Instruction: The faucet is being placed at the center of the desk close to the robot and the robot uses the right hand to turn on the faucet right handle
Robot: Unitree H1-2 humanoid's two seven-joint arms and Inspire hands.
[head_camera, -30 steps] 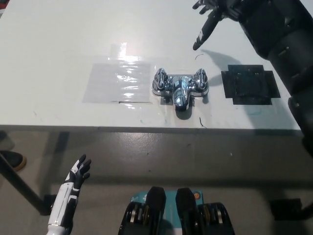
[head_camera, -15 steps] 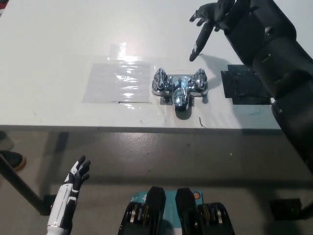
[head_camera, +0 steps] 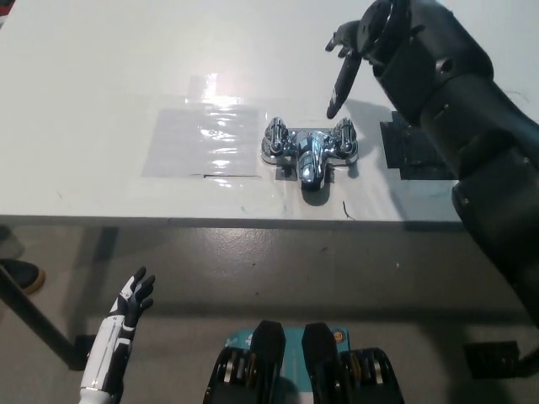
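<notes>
The chrome faucet (head_camera: 310,156) sits on the white surface (head_camera: 101,76), near the edge closest to the robot and roughly central, between a clear taped sheet (head_camera: 202,139) and a black square patch (head_camera: 406,156). The step in hand appears to be the approach. The right robot hand (head_camera: 352,50) hangs above and just behind the right handle (head_camera: 344,138), released and grasping nothing, with its fingers (head_camera: 338,88) spread and one pointing down at the handle without touching it. The next move calls for lowering that hand onto the right handle, closing around its knob, and then twisting. The left robot hand (head_camera: 135,296) rests below the surface's edge at lower left, fingers apart and empty.
</notes>
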